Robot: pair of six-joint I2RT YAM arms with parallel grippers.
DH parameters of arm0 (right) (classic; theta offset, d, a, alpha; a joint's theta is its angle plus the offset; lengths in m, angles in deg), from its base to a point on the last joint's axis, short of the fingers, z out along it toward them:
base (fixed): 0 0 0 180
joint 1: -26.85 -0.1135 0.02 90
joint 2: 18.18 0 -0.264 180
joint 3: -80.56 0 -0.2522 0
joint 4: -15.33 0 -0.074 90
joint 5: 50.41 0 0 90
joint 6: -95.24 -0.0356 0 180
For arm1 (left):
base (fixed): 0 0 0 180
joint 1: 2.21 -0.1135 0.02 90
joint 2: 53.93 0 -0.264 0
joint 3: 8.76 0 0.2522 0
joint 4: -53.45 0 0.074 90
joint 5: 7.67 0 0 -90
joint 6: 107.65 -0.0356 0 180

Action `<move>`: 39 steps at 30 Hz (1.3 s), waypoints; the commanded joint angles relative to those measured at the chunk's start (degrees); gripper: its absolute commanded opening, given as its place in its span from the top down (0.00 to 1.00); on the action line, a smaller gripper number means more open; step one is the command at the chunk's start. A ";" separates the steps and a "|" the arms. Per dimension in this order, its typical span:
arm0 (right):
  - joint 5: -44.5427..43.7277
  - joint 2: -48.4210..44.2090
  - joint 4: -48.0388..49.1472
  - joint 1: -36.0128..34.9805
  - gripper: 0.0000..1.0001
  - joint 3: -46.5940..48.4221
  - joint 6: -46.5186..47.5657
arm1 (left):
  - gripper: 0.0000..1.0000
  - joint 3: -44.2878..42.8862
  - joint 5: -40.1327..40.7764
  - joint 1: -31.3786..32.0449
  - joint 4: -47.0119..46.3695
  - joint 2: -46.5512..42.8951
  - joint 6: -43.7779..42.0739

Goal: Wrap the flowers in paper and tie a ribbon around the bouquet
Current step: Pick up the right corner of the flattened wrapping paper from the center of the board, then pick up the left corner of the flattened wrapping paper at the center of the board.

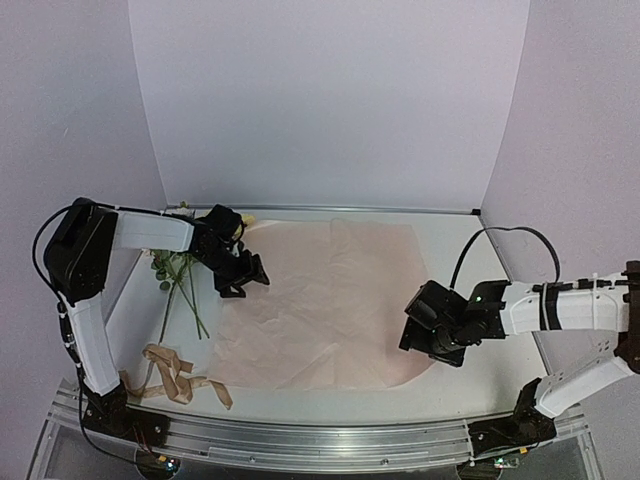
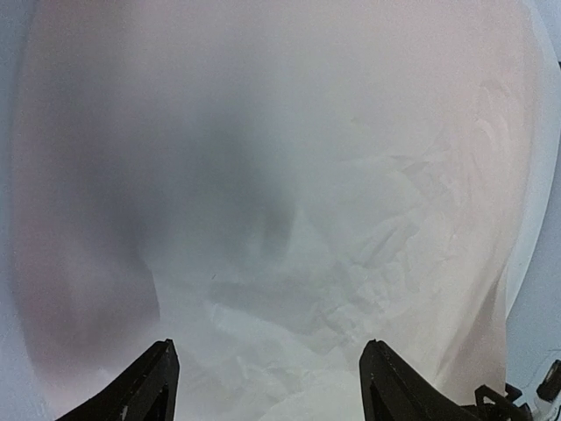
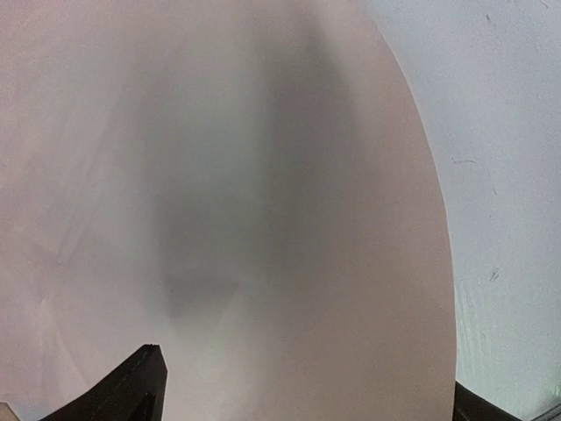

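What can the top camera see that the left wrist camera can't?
Only the top view shows the flowers and the ribbon, lying left of the sheet. Only the left wrist view shows fine creases close up. Both show the pink paper and the left gripper, its fingers open with nothing between them.

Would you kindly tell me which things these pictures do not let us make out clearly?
Flowers: top view, blooms partly hidden by the left arm; absent from both wrist views.
Ribbon: top view, too small to tell how its loops cross.
Paper: right wrist view, too blurred to read more than a few faint creases.
Right gripper: right wrist view, one finger cut off by the bottom edge.
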 commanded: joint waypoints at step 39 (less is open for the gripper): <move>11.13 -5.68 20.40 6.89 1.00 -18.37 -12.39 | 0.43 40.50 -0.65 2.25 5.03 -37.05 16.20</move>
